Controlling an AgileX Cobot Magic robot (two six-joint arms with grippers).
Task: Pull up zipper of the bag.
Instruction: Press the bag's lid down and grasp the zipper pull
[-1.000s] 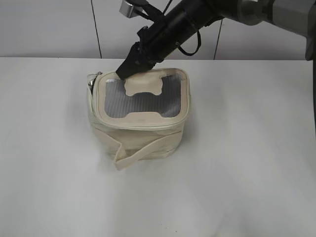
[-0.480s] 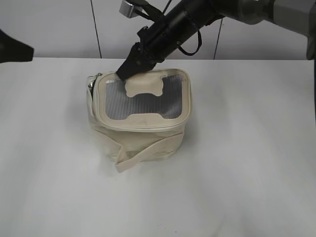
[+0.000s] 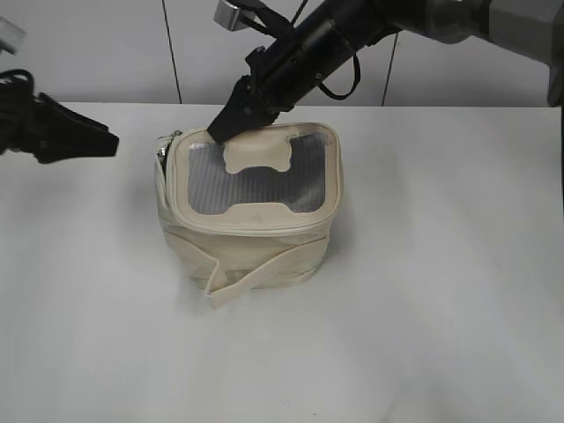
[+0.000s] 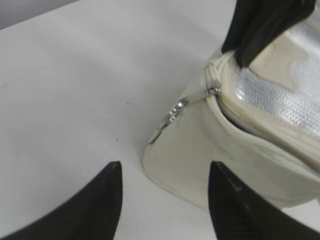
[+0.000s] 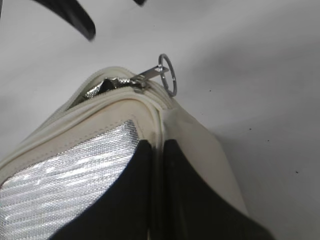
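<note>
The cream bag [image 3: 251, 238] stands mid-table with its grey-windowed lid up. The zipper's silver slider and ring pull [image 3: 162, 146] hang at the lid's far-left corner. The ring [image 5: 168, 75] shows in the right wrist view beside a small gap with silver lining, and the pull [image 4: 176, 108] shows in the left wrist view. My right gripper [image 3: 226, 129] is shut, pinching the lid rim [image 5: 159, 120] just right of that corner; its jaws [image 5: 157, 146] straddle the rim seam. My left gripper [image 3: 99, 141] is open and empty, left of the bag; its jaws [image 4: 164, 172] face the bag's corner [image 4: 235, 160].
The flat cream strap [image 3: 257, 271] hangs down the bag's front. The white table [image 3: 423, 308] spreads all round the bag, with a white panelled wall [image 3: 106, 53] behind. The right arm [image 3: 335, 40] reaches in from the upper right, over the bag's back.
My left gripper has come in from the left edge and moved right toward the bag's corner. The right gripper and the bag have not moved.
</note>
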